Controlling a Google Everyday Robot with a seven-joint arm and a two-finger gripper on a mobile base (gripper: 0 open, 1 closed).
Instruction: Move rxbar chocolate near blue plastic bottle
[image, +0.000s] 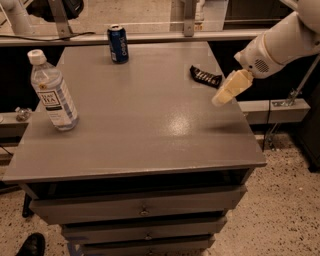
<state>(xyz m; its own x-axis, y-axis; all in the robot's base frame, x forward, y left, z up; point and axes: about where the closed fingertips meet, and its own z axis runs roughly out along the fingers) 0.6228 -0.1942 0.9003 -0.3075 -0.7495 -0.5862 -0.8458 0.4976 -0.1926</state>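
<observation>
The gripper (223, 95) hangs over the right edge of the table (150, 130), toward the far right corner, at the end of a white arm (280, 42) that reaches in from the right. It is pale cream and slants down and to the left. It is lifted off the surface, with a faint shadow on the tabletop below it, closer to the front. Whether it is clenched or released I cannot tell from here, and nothing appears to be in its grasp.

Just beside it, on its far left side, the rxbar chocolate (205, 76) lies flat on the table near the far right corner, a black wrapper with a row of white letters. Its right end sits right next to the gripper; I cannot tell whether the two touch.

The blue plastic bottle (52, 92) stands upright well apart from the bar, across the table by the left edge, about midway along it. It has a white cap and a white label with dark print.

A blue Pepsi can (118, 44) stands upright at the far edge, left of the middle. Under the tabletop, grey drawers (142, 210) are stacked along the front. A dark shoe (32, 245) shows on the speckled floor by the near left corner.
</observation>
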